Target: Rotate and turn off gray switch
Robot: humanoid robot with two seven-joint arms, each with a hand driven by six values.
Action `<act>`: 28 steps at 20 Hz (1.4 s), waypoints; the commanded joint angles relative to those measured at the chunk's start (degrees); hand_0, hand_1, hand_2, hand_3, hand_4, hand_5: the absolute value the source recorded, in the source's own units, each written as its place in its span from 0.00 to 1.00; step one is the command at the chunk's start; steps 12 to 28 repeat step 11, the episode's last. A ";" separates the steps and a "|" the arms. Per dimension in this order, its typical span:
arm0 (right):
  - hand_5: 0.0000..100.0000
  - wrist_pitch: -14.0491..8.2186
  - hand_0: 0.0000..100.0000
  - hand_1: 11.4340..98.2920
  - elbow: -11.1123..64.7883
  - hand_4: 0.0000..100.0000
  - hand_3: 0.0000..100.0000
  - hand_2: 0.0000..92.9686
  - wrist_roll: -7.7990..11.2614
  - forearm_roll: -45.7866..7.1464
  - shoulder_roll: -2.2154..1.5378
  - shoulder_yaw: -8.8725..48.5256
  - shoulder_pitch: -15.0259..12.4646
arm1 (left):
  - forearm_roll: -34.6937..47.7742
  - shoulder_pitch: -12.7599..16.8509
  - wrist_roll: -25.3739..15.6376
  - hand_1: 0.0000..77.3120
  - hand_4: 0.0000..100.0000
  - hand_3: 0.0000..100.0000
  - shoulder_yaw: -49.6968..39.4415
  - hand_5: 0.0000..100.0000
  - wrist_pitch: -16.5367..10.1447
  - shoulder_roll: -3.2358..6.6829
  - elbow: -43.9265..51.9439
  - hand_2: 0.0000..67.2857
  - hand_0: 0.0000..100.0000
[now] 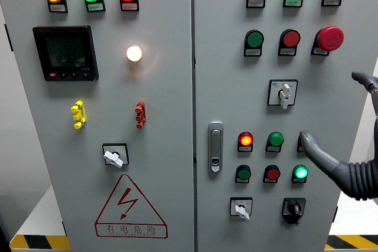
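1. My right hand [331, 146] comes in from the right edge of the frame, fingers spread apart and holding nothing.
2. One fingertip is in front of the cabinet [177, 216] near the middle right, beside the green lamp [275, 140].
3. The gray switch [283, 93] sits above it, centre right, handle pointing down.
4. A black switch [293, 208] sits at the lower right.

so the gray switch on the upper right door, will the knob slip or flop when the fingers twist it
The gray switch looks rigid, sitting on a square plate fixed to the panel, so it probably turns in place rather than flops. Its narrow, smooth lever may slip under the right hand. It likely clicks between positions.
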 commanded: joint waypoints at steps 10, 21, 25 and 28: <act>0.27 -2.54 0.00 0.34 0.22 0.13 0.24 0.23 4.65 -2.92 -0.08 -0.36 -1.08 | 0.00 0.00 0.00 0.00 0.08 0.19 0.00 0.11 0.00 0.00 0.00 0.20 0.88; 0.27 -2.54 0.00 0.34 0.22 0.13 0.24 0.23 5.01 -3.19 -0.08 -0.27 -1.08 | 0.00 0.00 0.00 0.00 0.08 0.19 0.00 0.11 0.00 0.00 0.00 0.20 0.88; 0.27 -2.54 0.00 0.34 0.22 0.13 0.24 0.23 5.01 -3.19 -0.08 -0.27 -1.08 | 0.00 0.00 0.00 0.00 0.08 0.19 0.00 0.11 0.00 0.00 0.00 0.20 0.88; 0.27 -2.54 0.00 0.34 0.22 0.13 0.24 0.23 5.01 -3.19 -0.08 -0.27 -1.08 | 0.00 0.00 0.00 0.00 0.08 0.19 0.00 0.11 0.00 0.00 0.00 0.20 0.88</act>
